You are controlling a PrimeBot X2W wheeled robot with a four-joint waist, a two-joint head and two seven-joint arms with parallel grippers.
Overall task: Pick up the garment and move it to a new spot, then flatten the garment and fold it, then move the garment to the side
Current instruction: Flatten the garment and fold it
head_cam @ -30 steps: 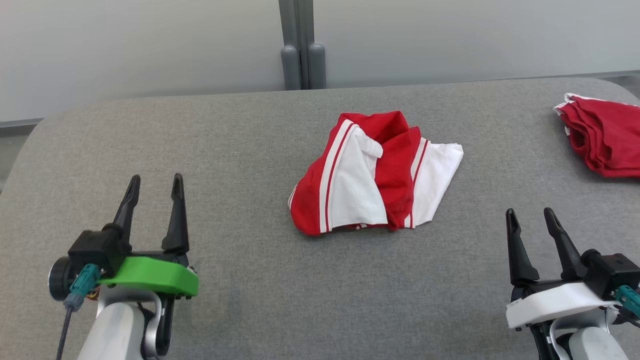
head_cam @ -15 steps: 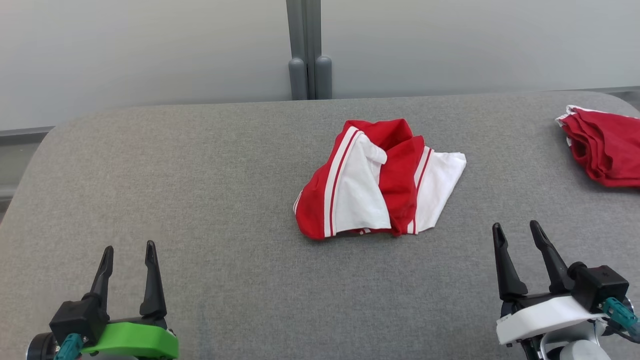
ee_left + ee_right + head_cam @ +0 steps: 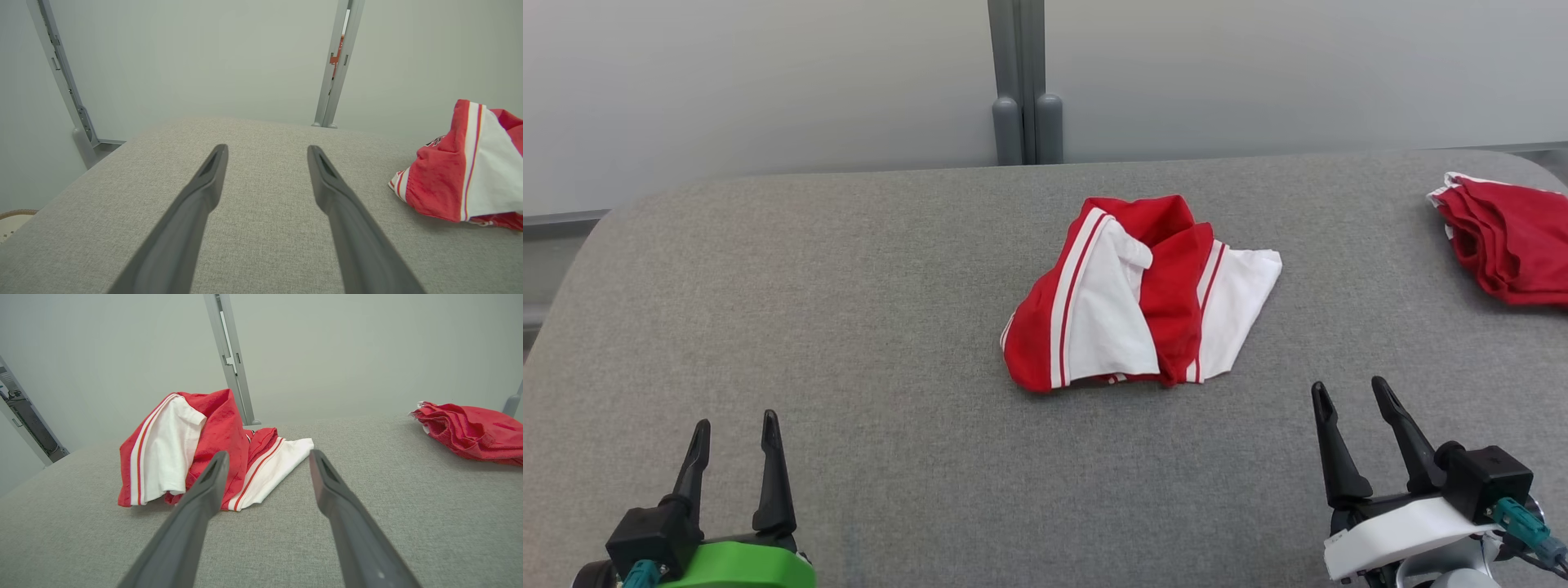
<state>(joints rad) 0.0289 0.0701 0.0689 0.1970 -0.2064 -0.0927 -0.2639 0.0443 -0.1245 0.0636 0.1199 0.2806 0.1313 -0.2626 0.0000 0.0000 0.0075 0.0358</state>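
Garment [image 3: 1139, 294] lies ctr on table [image 3: 849, 327], 2nd cloth pile [image 3: 1507, 245] at far-right edge, L gripper [image 3: 735, 420] near-left & R gripper [image 3: 1347, 385] near-right before it, post [image 3: 1025, 82] behind, poss. a basket [image 3: 12, 216] off left edge.

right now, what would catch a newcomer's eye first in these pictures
The crumpled red and white garment in the middle of the grey table grabs the eye first. Next comes a red pile of cloth at the table's far right edge. The left gripper and right gripper stand open near the front, touching nothing.
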